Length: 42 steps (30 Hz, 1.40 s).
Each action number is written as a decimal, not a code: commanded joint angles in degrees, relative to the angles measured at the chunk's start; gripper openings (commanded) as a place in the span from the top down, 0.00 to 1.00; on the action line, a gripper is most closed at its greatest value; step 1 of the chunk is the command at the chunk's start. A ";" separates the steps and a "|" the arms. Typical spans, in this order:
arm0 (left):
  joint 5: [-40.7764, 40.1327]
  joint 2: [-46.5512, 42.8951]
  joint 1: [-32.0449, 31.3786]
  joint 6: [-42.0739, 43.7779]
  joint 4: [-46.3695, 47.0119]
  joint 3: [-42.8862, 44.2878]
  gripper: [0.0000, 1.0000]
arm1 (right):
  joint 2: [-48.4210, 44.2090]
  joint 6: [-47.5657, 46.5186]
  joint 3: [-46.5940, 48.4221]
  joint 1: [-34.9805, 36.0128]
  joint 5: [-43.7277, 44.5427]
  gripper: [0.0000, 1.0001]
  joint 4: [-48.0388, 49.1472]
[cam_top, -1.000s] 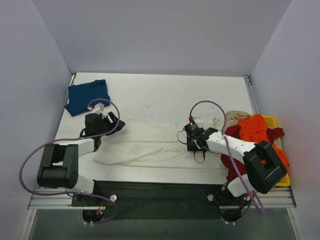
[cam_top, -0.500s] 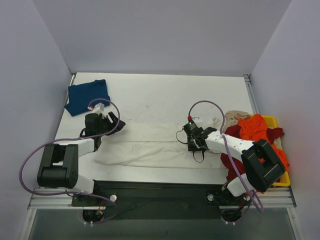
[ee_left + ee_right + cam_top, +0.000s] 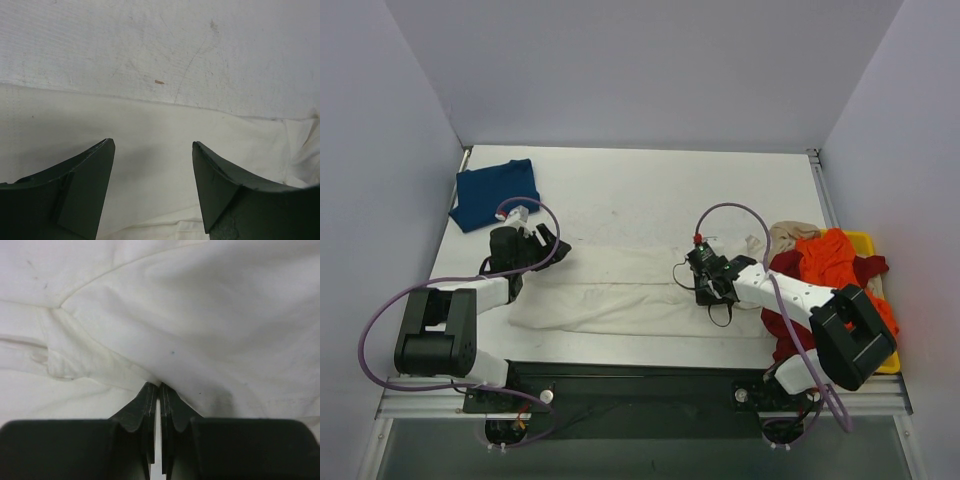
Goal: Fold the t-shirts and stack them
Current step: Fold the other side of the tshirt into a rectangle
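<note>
A cream t-shirt [image 3: 620, 290] lies as a long band across the near part of the table. My left gripper [image 3: 552, 243] hovers over its left end, and in the left wrist view the open gripper [image 3: 152, 142] has only flat cream cloth [image 3: 150, 170] below its fingers. My right gripper [image 3: 703, 283] sits on the band's right part. The right wrist view shows this gripper [image 3: 155, 385] shut on a raised fold of the cream cloth [image 3: 200, 315]. A folded dark blue t-shirt [image 3: 492, 192] rests at the far left corner.
A heap of orange [image 3: 825, 255], dark red [image 3: 782, 325] and beige [image 3: 790, 235] shirts spills over a yellow bin [image 3: 865, 240] at the right edge. Purple cables loop above both wrists. Grey walls stand on three sides.
My right gripper's fingers have closed on the cream cloth and the wrist has shifted slightly left. The left arm has not moved.
</note>
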 commanded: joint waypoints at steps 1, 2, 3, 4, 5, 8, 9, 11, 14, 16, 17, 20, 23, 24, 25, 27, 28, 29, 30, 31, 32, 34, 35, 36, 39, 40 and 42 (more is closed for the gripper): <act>1.07 -0.84 0.37 -0.16 3.23 1.33 0.26 | -3.04 0.29 2.64 1.69 -2.47 1.00 -4.78; 1.16 -0.84 0.37 -0.25 3.23 1.24 0.26 | -3.22 0.29 2.91 2.05 -2.73 1.00 -5.31; 1.16 -0.84 0.37 -0.16 3.23 1.33 0.26 | -3.31 0.38 3.09 2.31 -3.17 1.00 -5.75; 1.25 -0.75 0.46 -0.25 3.31 1.33 0.26 | -3.22 0.38 3.44 2.93 -3.52 1.00 -6.37; 1.34 -0.66 0.46 -0.25 3.31 1.24 0.26 | -3.05 0.38 3.61 3.11 -3.79 0.99 -6.63; 1.60 -0.58 0.63 -0.34 3.49 1.15 0.26 | -2.08 0.56 4.05 3.72 -3.97 0.99 -7.16; 1.60 -0.66 0.63 -0.34 3.49 1.15 0.26 | -1.82 0.73 4.05 3.90 -4.05 0.99 -7.16; 1.69 -0.75 0.72 -0.42 3.58 0.98 0.26 | -1.29 0.99 4.40 4.25 -4.14 0.99 -7.16; 1.69 -0.93 0.63 -0.51 3.66 0.89 0.26 | -1.20 1.26 4.58 4.34 -4.49 0.99 -7.16; 1.78 -1.01 0.72 -0.51 3.66 0.89 0.26 | -1.46 1.26 4.67 4.34 -5.28 0.98 -7.16; 1.78 -1.02 0.81 -0.51 3.66 0.89 0.26 | -1.55 1.09 4.58 4.34 -5.72 0.98 -7.16; 1.78 -0.84 0.90 -0.60 3.66 0.89 0.26 | -2.17 0.91 4.49 4.34 -7.21 0.96 -7.16; 1.95 -0.84 0.90 -0.69 3.66 0.89 0.26 | -2.69 0.30 4.23 4.34 -9.66 0.86 -7.08; 1.95 -0.84 0.98 -0.69 3.66 0.89 0.26 | -3.22 -0.05 4.23 4.34 -9.85 0.70 -7.08; 2.04 -0.93 0.98 -0.69 3.66 0.89 0.26 | -3.48 -0.06 4.66 4.34 -9.94 0.64 -7.08; 1.95 -1.19 0.99 -0.78 3.58 0.80 0.26 | -4.71 -0.67 5.37 3.99 -10.21 0.54 -7.16; 2.04 -1.36 0.98 -0.78 3.49 0.80 0.26 | -5.15 -0.93 6.42 3.73 -10.38 0.51 -7.16; 1.87 -1.45 1.07 -0.78 3.49 0.80 0.26 | -5.59 -1.20 7.21 3.20 -10.56 0.49 -7.16; 1.78 -1.45 1.07 -0.78 3.49 0.80 0.26 | -6.38 -1.46 8.09 2.67 -10.65 0.44 -7.16; 1.43 -1.54 1.07 -0.78 3.40 0.89 0.26 | -6.65 -2.25 10.01 0.93 -10.65 0.41 -7.25; 1.25 -1.46 1.07 -0.78 3.31 0.89 0.26 | -6.91 -2.60 11.07 -0.05 -10.56 0.39 -7.16; 1.07 -1.28 0.99 -0.69 3.31 0.98 0.26 | -7.00 -3.57 13.44 -2.07 -8.81 0.35 -7.42; 1.07 -1.10 1.07 -0.78 3.31 0.98 0.26 | -6.83 -4.62 15.55 -4.25 -8.63 0.34 -7.60; 1.07 -0.93 1.07 -0.78 3.40 1.06 0.26 | -6.39 -5.06 16.70 -5.75 -8.63 0.32 -7.52; 1.42 0.30 0.99 -1.22 4.19 1.15 0.26 | -4.38 -6.73 20.64 -11.12 -6.36 0.27 -8.04; 1.77 1.09 1.07 -1.65 4.71 1.24 0.26 | -3.58 -7.00 21.45 -12.52 -6.17 0.27 -8.04; 2.13 2.14 1.07 -1.83 4.89 1.76 0.26 | -0.96 -7.79 23.73 -16.99 -5.99 0.26 -8.13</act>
